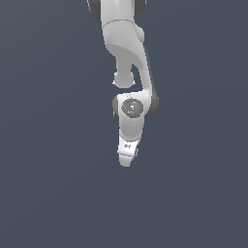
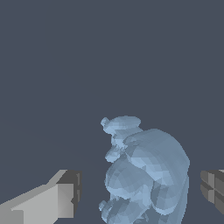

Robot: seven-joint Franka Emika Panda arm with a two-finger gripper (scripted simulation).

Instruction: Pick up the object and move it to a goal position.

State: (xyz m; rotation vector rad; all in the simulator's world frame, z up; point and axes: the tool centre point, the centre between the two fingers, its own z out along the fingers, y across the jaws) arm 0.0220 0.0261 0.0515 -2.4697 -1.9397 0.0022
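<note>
The object (image 2: 146, 170) is a light-blue lumpy, ridged blob. In the wrist view it stands between my two fingers, with a small gap to each. One finger (image 2: 61, 199) is on one side and the other finger (image 2: 213, 187) on the other. My gripper (image 2: 140, 190) is open around the object and does not touch it. In the exterior view the white gripper (image 1: 126, 160) points down, and only a sliver of the blue object (image 1: 136, 152) shows at its edge. The rest of the object is hidden behind the hand there.
The ground (image 1: 53, 184) is a plain dark grey-blue surface all round. The white arm (image 1: 127, 43) reaches down from the top of the exterior view. No goal marker shows in either view.
</note>
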